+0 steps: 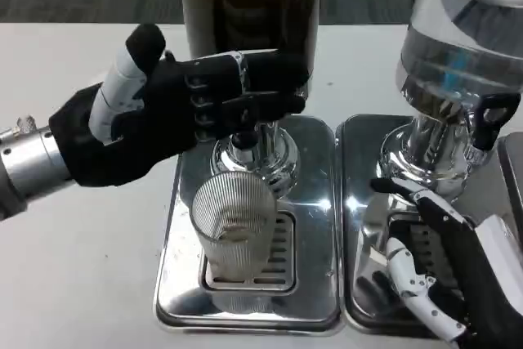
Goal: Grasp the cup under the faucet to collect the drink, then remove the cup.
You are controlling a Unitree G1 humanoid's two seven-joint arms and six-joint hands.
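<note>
In the head view, a ribbed clear cup (233, 222) stands on the grate of a shiny metal drip tray (184, 284). It sits right under the faucet (245, 143) of a drink dispenser with a dark tank (253, 6). No hand touches the cup.

The left hand (176, 108) hangs above the cup, up by the faucet. Its fingers (261, 87) reach across the front of the dark tank and hide part of the tap. The thumb sticks up. I cannot tell if the fingers press the tap or hold it.

On the right stands a second dispenser with a clear tank (466, 30) and a black tap handle (494, 116). It has its own drip tray (364, 202), just beside the first one. The right hand (445, 271) rests low over that tray, with fingers apart and nothing in it.

The trays sit on a white table (82, 267).
</note>
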